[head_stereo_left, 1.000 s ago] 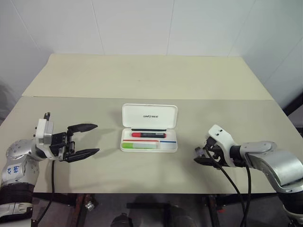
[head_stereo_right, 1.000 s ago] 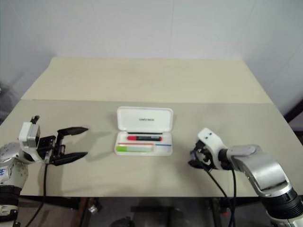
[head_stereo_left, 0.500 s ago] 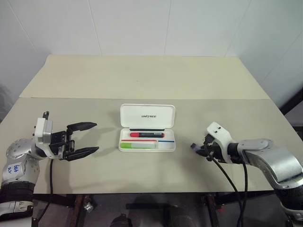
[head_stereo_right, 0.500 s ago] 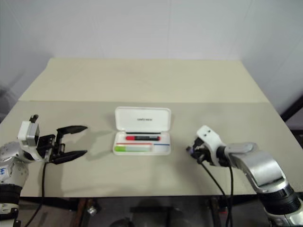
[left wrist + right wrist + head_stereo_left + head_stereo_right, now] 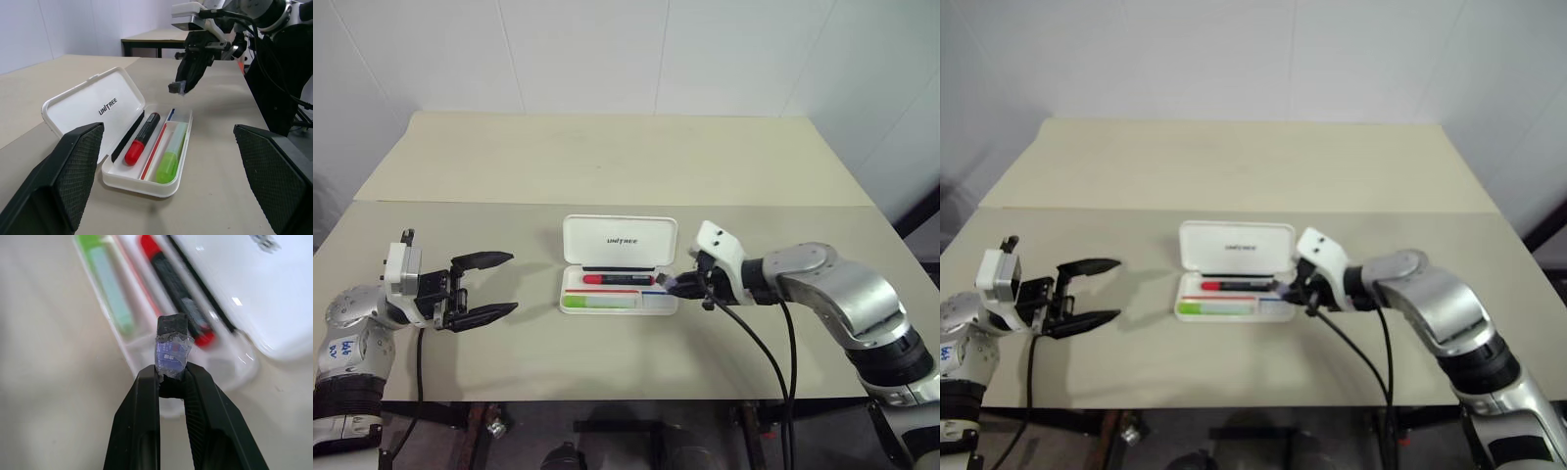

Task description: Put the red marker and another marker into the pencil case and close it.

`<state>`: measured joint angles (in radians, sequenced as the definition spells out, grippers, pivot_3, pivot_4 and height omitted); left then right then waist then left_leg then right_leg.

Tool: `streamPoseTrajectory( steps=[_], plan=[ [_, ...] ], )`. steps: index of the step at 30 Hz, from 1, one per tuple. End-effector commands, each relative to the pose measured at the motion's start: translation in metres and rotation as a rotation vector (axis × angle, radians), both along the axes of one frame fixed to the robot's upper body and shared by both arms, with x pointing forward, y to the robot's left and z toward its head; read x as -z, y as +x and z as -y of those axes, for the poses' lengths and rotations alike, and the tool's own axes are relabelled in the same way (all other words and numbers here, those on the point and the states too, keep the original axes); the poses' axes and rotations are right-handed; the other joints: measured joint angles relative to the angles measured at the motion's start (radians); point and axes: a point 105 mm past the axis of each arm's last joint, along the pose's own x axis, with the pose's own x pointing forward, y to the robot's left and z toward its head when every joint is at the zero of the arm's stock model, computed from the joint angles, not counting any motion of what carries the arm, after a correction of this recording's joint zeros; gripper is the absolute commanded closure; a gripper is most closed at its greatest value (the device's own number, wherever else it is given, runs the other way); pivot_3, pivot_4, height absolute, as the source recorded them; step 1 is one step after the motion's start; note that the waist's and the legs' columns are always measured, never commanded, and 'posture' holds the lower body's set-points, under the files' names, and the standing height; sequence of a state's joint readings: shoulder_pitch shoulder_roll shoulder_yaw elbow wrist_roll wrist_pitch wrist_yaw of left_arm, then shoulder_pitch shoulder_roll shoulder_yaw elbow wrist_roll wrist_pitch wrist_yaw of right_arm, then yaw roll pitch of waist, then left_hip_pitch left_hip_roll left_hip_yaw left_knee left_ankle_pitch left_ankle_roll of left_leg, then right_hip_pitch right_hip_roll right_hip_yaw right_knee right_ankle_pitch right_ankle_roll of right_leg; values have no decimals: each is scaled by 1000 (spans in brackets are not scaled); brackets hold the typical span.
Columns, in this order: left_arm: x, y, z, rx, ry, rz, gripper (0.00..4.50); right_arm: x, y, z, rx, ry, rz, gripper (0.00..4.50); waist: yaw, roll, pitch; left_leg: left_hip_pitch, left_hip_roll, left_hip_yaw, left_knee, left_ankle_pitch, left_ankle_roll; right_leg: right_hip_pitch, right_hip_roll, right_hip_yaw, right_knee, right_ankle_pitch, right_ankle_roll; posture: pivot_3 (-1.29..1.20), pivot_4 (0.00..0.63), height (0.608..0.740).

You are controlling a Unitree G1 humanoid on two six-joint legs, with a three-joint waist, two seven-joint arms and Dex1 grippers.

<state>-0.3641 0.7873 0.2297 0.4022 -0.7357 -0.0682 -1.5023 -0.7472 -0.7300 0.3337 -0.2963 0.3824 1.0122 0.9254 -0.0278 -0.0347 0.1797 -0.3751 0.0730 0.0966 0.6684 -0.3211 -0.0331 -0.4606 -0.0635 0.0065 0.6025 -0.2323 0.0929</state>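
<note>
A: R gripper (image 5: 171,377) – what's it doing?

B: Clenched on a small grey-purple stub (image 5: 172,343) w/ a black end, pinched near its base so most of it sticks out past the fingertips. It hangs over the right end of the pencil case (image 5: 621,242), just above the tray edge, tipped down toward it.

A: Why there?

B: My guess: the tray's right end is the only free spot. The red marker (image 5: 617,279) lies in the back channel, black section toward the right. The light green marker (image 5: 600,302) lies in the front channel, on the tray's left side. A red-and-blue stripe runs between them.

A: So both markers are in already?

B: Looks so, in the head views and the left wrist view. The lid stands open, hinged at the far side, lettering facing the robot. Closing isn't done yet. Whether the stub is meant to go in, can't tell.

A: L gripper (image 5: 481,288)?

B: Spread wide, holding nothing, hovering over the surface (image 5: 626,157) well left of the case, fingers aimed at it. Prob. parked clear so the right arm has room, and handy to steady the case or tip the lid down.

A: Risk?

B: Stub could land across a marker and stop the lid seating flat.
</note>
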Motion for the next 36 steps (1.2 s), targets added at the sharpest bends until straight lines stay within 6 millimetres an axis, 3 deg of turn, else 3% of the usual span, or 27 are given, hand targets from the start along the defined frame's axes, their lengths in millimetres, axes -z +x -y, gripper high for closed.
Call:
streamPoseTrajectory(
  steps=[1, 9, 24, 25, 26, 27, 28, 30, 36],
  plan=[
    [-4, -15, -2, 89, 38, 47, 0, -5, 5, -9, -89, -54, 58, 4138, -1, 0, 0, 0, 0, 0, 0, 0, 0, 0, 0, 0, 0, 0, 0, 0, 150, 740],
    [-2, -22, -4, 67, 42, 51, 0, -3, 17, -11, -189, -145, 90, 4138, 0, 0, 0, 0, 0, 1, 0, 0, 0, 0, 0, 0, 0, 0, 0, 0, 150, 740],
    [0, -26, -3, 53, 36, 49, 0, 5, 16, -10, -270, -216, 87, 4138, -1, 0, 0, 0, 1, 1, 0, 0, 0, -1, 0, 0, 1, 0, 0, 0, 150, 740],
    [0, -26, -2, 53, 36, 50, 0, 6, 15, -10, -275, -218, 86, 3788, -1, 0, 0, 0, 0, 1, 0, 0, 0, -1, 0, 0, 1, 0, 0, 0, 150, 740],
    [0, -25, -2, 55, 36, 50, 0, 7, 13, -11, -286, -219, 79, 3395, -1, 0, 0, 0, 0, 1, 0, 0, 0, -1, 0, 0, 1, 0, 0, 0, 0, 740],
    [0, -25, -2, 56, 36, 50, 0, 7, 11, -12, -293, -219, 75, 3130, -3, 4, -35, 0, 0, 1, 0, 0, 0, -1, 0, 0, 1, 0, 0, 0, 0, 740],
    [-1, -25, -1, 57, 35, 51, 0, 8, 10, -13, -297, -219, 74, 2803, -2, 6, -52, -8, 0, -1, 0, 3, -7, -7, 0, -2, 0, 0, 1, 0, 0, 740],
    [-1, -24, -1, 59, 35, 51, 0, 7, 10, -14, -297, -218, 74, 2119, -4, 5, -71, -7, 1, 1, 0, 1, -9, -6, 1, -6, -1, -2, 1, 0, 0, 740],
    [-1, -23, -1, 57, 34, 49, 0, -1, 14, -12, -279, -215, 96, 31, -6, -1, -80, 0, 2, 3, 6, -3, -3, 1, 0, -6, -4, 1, 2, 0, 0, 740]
  ],
)
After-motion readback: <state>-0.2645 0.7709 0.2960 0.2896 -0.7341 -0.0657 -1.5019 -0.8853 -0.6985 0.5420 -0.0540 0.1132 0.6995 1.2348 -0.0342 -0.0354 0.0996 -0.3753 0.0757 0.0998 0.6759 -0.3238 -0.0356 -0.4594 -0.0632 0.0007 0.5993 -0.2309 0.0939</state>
